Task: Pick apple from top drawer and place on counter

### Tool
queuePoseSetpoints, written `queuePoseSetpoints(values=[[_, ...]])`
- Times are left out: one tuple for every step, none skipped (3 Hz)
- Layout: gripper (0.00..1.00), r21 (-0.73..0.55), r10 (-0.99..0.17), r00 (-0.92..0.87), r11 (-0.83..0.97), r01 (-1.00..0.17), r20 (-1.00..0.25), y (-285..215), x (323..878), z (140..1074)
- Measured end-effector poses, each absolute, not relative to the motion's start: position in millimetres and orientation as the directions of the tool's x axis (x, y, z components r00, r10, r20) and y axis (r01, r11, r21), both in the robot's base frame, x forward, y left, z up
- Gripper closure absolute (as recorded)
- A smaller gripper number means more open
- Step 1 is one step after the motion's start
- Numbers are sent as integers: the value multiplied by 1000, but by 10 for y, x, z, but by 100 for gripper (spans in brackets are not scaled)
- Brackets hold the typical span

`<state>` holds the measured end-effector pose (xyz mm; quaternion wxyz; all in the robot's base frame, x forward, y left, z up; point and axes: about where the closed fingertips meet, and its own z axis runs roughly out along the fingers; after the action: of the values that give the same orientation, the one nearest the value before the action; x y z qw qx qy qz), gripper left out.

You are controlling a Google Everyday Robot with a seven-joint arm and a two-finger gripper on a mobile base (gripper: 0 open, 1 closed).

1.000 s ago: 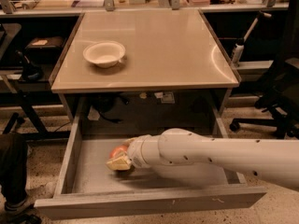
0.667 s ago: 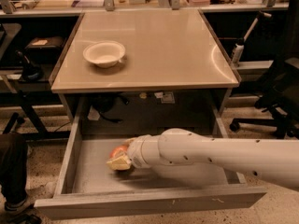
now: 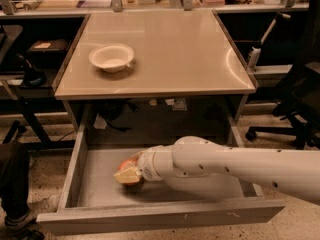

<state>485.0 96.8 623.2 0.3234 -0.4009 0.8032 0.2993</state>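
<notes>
Cream-yellow and dull, the tip of the tool (image 3: 128, 174) sits low in the left half of the top drawer (image 3: 160, 217), right against the apple (image 3: 128, 164). Whether it has closed on the fruit or only brackets it, I cannot tell, since the wrist covers the rest. Compared with the views from 1 second and 0.7 seconds ago, the arm has shifted slightly. I read that as a small adjustment at the grasp, so the pick is not yet proven, and the lift and the transfer are both left to do.

The apple shows as a small red-orange curve, smooth-skinned, apparently resting on the drawer floor. The arm (image 3: 235, 166) behind it is a fat white tube, matte, dotted with small dark holes, crossing the drawer's right side. The drawer is grey metal, shallow and straight-walled, its floor flat and scuffed. Above it, the surface (image 3: 180, 59) is a tan glossy slab with a thin grey edge. It carries 1 white bowl (image 3: 111, 58), round and shallow, on its left part.
</notes>
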Motion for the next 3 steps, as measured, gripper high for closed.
queuePoseSetpoints(values=[[100,272,-426,-529,529,-804,-734,877,4999,6449],[100,288,-422,-566,560,-777,-708,735,5225,6749],[100,255,-445,-569,587,-769,-691,523,5469,7087]])
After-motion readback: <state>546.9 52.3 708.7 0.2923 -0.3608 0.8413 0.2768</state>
